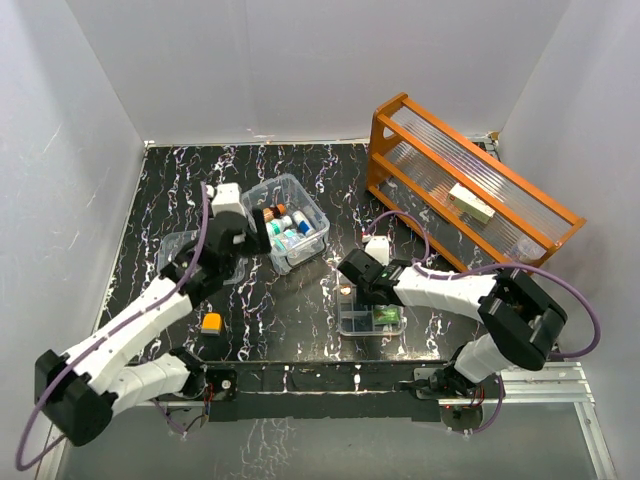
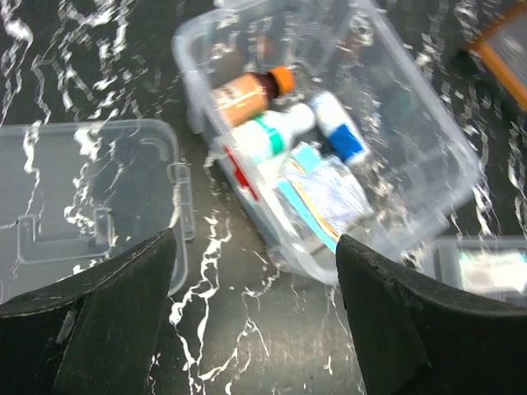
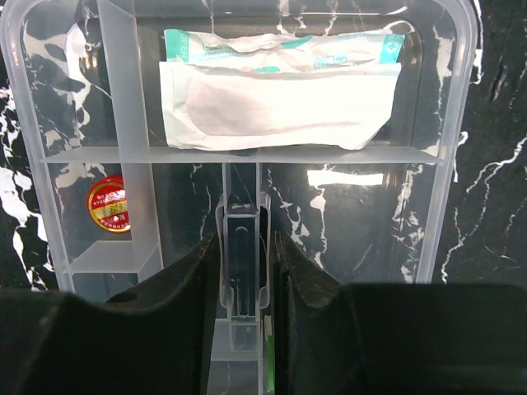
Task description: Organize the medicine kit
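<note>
While left end effector (image 2: 255,247) gapes empty, right end effector (image 3: 244,247) pinches tray (image 3: 128,123) tab.

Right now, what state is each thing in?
box: open, bottles and packets inside
lid: off, flat beside the box
compartment tray: out of the box, packets and a round red tin inside
left gripper: open, empty
right gripper: shut on the compartment tray's centre handle
orange rack: holds two whitish items
</note>
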Available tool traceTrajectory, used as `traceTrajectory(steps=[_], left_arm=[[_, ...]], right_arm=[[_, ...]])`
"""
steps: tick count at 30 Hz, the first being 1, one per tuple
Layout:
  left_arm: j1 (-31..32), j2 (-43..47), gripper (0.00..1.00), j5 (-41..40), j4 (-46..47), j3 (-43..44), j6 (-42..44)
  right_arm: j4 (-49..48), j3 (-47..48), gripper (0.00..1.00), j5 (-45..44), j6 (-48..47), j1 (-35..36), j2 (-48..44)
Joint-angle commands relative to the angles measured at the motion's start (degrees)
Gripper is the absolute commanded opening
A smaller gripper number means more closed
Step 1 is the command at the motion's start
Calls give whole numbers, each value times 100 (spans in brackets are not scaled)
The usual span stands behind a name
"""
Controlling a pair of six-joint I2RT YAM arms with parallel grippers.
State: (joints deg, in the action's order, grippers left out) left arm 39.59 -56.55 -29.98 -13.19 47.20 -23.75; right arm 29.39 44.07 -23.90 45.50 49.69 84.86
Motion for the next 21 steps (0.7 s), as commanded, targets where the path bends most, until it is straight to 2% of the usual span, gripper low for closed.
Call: traceTrajectory(steps=[1,6,10,17,21], left_arm=[[-1230,-563,78,1396,-635,439,-977],[-1640,-1254,77,2003,-415,793,-1231],[-1770,-1778,73,2135,-299,1014,-1293],[-1832,-2483,55,2385,-214,1167,-1156],[-1841,-2517,43,2538,-5,1011,-1039]], right_arm=[[181,117,11,-56,-89,-39,-380],[190,62,11,-12,-101,-55,-523],[185,66,11,36,-142,-56,-612],[405,178,11,-86,-257,-63,-725],[509,245,11,-156,-297,-56,-833]])
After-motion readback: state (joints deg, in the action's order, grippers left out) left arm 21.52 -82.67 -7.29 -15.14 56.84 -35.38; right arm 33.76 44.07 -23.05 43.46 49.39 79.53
